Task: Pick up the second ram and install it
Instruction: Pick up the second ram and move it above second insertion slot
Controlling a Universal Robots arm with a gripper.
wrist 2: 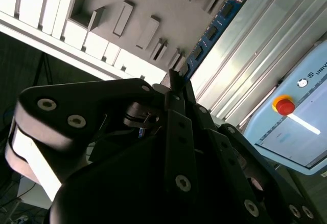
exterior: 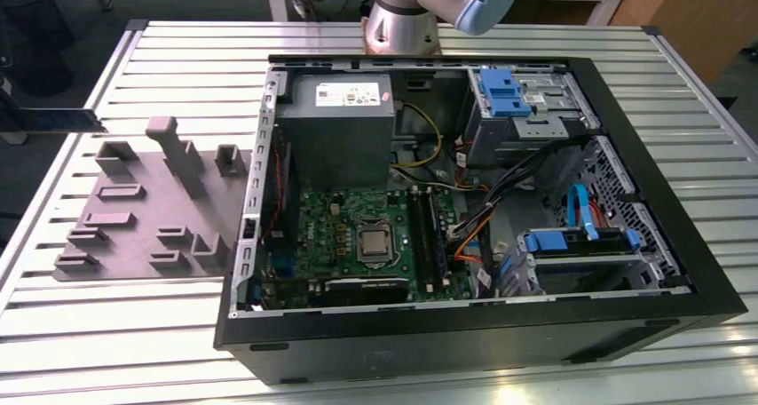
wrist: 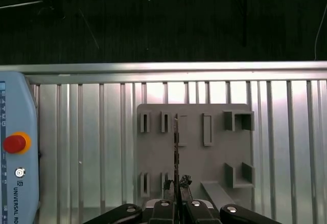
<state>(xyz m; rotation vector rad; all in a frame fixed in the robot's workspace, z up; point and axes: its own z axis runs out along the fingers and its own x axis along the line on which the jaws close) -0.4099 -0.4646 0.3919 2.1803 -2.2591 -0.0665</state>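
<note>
Gripper (wrist: 177,185) clamps the second ram (wrist: 176,142) edge-on, above the grey tray (wrist: 194,162).

Robotics lab: slatted aluminium bench (exterior: 190,59), opened computer case (exterior: 474,338), teach pendant (wrist: 15,132).

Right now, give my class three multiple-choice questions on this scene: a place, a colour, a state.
1. Where does the grey tray lie? A) on the floor B) on the slatted table beside the computer case C) in a drawer
2. What colour is the button on the pendant? A) red B) green C) white
3. The claw is: A) open and empty B) shut on a cable C) shut on the second ram
Answers: B, it lies on the table at the exterior view's left of the case; A, red in both wrist views; C, the blue board sticks out of its grip.
</note>
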